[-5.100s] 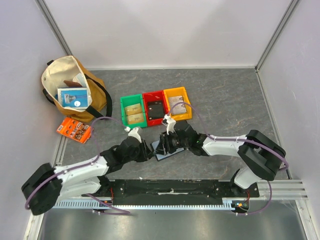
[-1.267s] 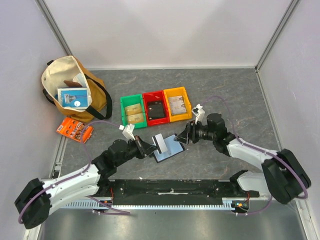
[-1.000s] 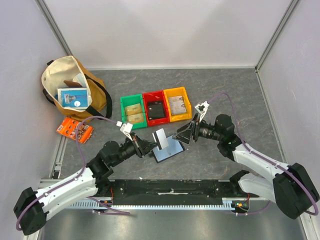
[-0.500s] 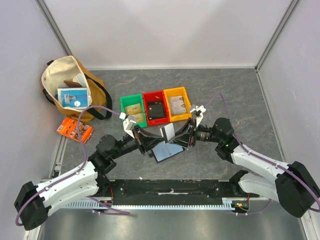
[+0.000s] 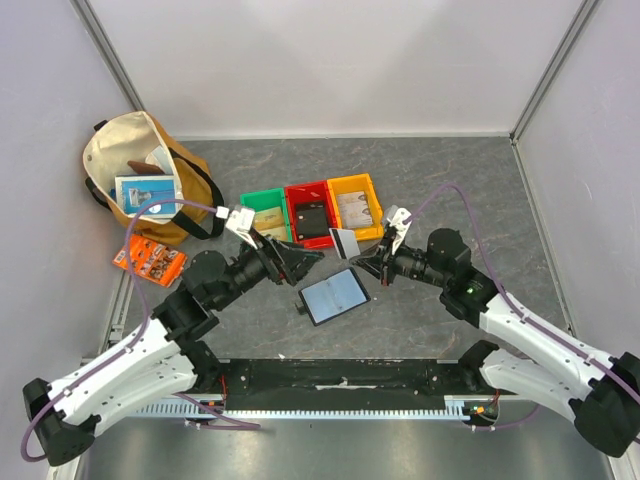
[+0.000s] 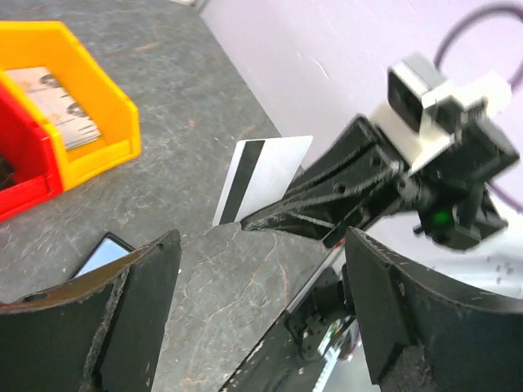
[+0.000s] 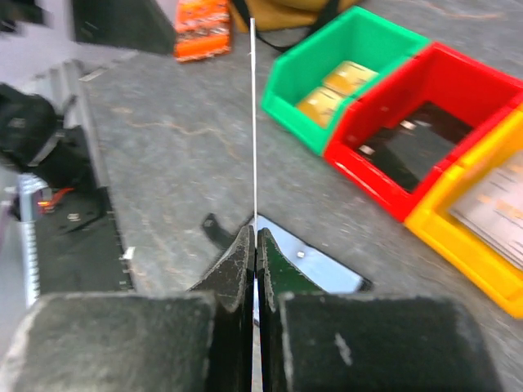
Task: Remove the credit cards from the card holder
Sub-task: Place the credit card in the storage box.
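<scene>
Card holder [image 5: 334,294] lies opened flat on the grey table [image 5: 450,190], shiny panels up, roughly between your two grippers. One card [image 6: 263,174] is out of it. The right gripper [image 7: 256,238] pinches that card by its lower edge, fingers pressed hard together on it. It holds the card upright over the table just beyond the holder, near the front of the yellow bin [image 5: 356,205]. The left gripper [image 6: 261,245] is spread wide with nothing in it, facing the card from close by and raised off the table.

Treat the card as light, stiff and slick. It is so thin that the right wrist view shows it as a hairline. Only a narrow strip of it sits between the pads, so it could pivot or slide out on a quick swing. Move it gently and keep it clear of the bin wall.

The holder looks light too, and it probably skids on the table when tugged rather than staying put. For another card, pin the holder at its black rim, not on the glossy panels where the pads would likely skate, and draw the card straight along its slot. You cannot tell from these views whether any card remains in the pockets.
</scene>
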{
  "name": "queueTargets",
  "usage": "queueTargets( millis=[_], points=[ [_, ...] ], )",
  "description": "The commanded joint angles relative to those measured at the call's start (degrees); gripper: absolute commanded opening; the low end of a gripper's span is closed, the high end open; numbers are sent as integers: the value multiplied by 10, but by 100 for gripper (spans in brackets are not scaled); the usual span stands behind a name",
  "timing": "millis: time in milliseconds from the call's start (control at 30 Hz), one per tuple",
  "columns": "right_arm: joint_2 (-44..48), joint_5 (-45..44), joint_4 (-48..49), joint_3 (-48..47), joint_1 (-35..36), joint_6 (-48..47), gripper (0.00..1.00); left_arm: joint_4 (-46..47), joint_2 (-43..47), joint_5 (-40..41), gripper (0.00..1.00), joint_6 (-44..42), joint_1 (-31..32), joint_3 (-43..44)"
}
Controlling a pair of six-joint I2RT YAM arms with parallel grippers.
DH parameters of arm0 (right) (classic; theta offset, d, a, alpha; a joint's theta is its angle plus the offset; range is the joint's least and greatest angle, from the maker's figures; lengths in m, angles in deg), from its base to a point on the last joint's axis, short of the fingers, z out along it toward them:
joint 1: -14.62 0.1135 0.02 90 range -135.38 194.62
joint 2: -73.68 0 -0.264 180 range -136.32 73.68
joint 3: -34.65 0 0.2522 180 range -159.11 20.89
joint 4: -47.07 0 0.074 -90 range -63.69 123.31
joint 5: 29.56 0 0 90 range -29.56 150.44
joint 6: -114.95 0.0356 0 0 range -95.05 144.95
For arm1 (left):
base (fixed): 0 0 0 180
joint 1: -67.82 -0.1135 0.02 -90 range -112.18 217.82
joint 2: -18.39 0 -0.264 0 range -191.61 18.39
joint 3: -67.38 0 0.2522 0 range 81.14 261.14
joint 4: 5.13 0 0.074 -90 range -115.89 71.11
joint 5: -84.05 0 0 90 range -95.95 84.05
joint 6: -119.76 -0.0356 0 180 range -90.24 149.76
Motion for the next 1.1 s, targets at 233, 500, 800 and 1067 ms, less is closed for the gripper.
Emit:
queueTargets(
  millis=[233,500,800,1067],
  points=[
    [-45,-505,-101,-65,198,-220,0,-275,-38,132,92,155,1,147],
    [-92,-683,-37,-57,308,-297,0,-315,-142,95,92,164,-21,227],
    [-131,-764,12,-56,351,-350,0,-281,-222,-6,82,173,-54,246],
    [-155,-808,48,-48,365,-374,0,-221,-252,-72,45,196,-54,214]
  ],
)
